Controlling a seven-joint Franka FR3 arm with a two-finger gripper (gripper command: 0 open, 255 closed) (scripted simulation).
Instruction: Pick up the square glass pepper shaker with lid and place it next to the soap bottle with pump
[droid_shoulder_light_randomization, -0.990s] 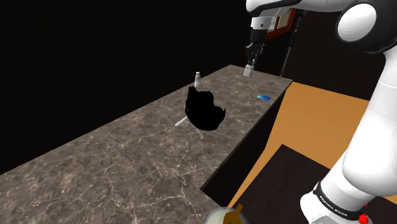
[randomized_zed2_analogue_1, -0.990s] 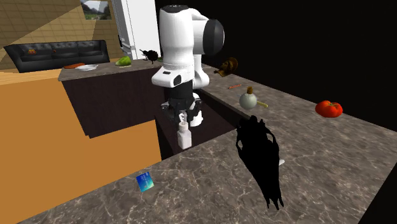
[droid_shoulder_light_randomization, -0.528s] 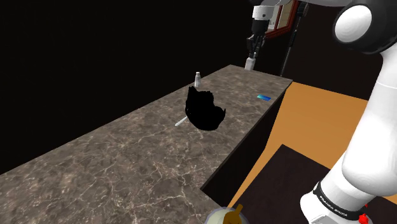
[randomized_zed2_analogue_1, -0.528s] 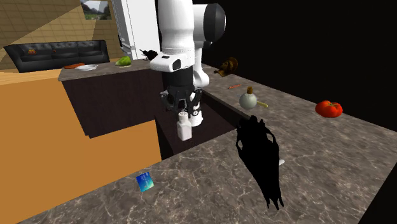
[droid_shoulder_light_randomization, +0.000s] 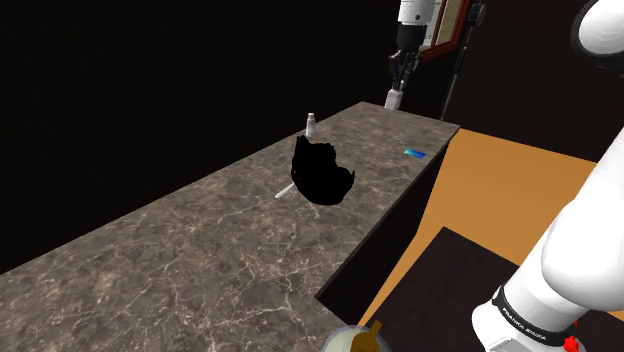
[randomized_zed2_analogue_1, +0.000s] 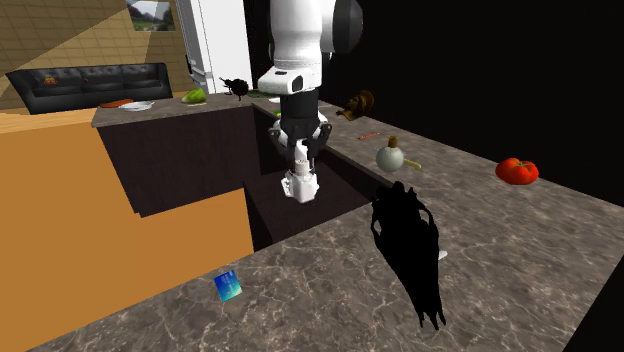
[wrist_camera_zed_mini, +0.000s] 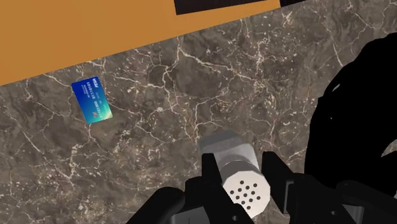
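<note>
Over the far end of the desk (droid_shoulder_light_randomization: 200, 240), in the shoulder view, the claw (droid_shoulder_light_randomization: 398, 72) hangs high with the pepper shaker (droid_shoulder_light_randomization: 394, 100) clamped at its tip, up off the top. The soap bottle (droid_shoulder_light_randomization: 311, 124) stands on the desk, down and toward this view's left from the shaker, at the bottom edge, well away from a black lump (droid_shoulder_light_randomization: 322, 172). A blue card (droid_shoulder_light_randomization: 414, 153) lies near the other edge. In the second exterior view, the claw (randomized_zed2_analogue_1: 302, 160) points straight down and the shaker (randomized_zed2_analogue_1: 300, 186) hangs upright under it, in the air, with the black lump (randomized_zed2_analogue_1: 410, 250) toward this view's right. In the wrist view, the two fingers (wrist_camera_zed_mini: 213, 175) squeeze the shaker (wrist_camera_zed_mini: 230, 149) from both sides. Its lid (wrist_camera_zed_mini: 248, 191) with little holes faces the camera, and the desk (wrist_camera_zed_mini: 178, 83) lies below. I think the next move must carry the shaker sideways to the soap bottle, then down, without bumping the lump.
</note>
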